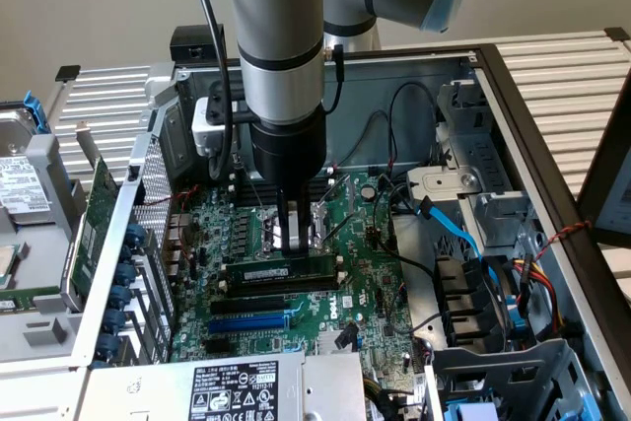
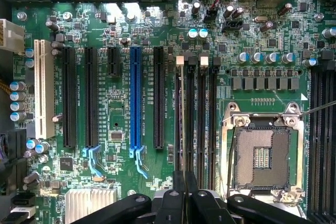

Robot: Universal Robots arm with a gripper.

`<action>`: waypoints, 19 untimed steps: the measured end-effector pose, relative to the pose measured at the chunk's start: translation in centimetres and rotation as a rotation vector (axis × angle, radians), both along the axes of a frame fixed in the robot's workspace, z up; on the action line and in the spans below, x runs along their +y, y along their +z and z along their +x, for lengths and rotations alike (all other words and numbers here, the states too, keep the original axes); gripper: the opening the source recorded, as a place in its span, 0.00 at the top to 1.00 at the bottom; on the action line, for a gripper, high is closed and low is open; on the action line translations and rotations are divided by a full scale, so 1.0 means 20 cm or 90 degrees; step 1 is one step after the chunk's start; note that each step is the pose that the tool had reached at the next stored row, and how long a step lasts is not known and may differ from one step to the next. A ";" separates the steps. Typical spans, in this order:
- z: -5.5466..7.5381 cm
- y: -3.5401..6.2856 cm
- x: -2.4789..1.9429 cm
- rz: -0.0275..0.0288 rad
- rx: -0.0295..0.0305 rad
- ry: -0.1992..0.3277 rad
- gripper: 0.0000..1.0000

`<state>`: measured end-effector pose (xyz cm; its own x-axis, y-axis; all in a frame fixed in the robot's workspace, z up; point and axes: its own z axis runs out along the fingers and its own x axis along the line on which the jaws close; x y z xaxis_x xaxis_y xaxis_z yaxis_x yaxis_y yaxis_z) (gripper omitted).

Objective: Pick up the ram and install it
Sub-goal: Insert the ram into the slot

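The ram (image 1: 281, 269), a long dark stick with a white label, stands on edge in a black slot on the green motherboard (image 1: 367, 278). In the wrist view the ram (image 2: 180, 119) is a thin edge in the slot nearest the long black expansion slot. My gripper (image 1: 285, 244) hangs straight down over the ram's middle, fingers apart. The gripper (image 2: 185, 178) has its tips just over the ram's top edge. I cannot tell whether they touch it. Only a gap shows between the fingers.
Empty black memory slots (image 2: 202, 114) lie beside the ram, then the open CPU socket (image 2: 261, 153). Blue and black cables (image 1: 463, 234) crowd the exterior view's right. A green expansion card (image 1: 94, 214) stands outside the case wall. The power supply (image 1: 237, 391) borders the near side.
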<state>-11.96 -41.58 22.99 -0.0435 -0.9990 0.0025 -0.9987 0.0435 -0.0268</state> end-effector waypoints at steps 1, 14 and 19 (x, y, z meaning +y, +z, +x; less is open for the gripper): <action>0.00 0.000 0.000 0.0000 0.0002 0.000 0.88; 0.00 0.017 0.000 -0.0007 0.0014 0.000 0.88; 0.01 0.017 -0.008 -0.0007 0.0017 0.000 0.88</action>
<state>-11.77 -41.74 23.33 -0.0433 -0.9991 0.0037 -0.9988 0.0432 -0.0242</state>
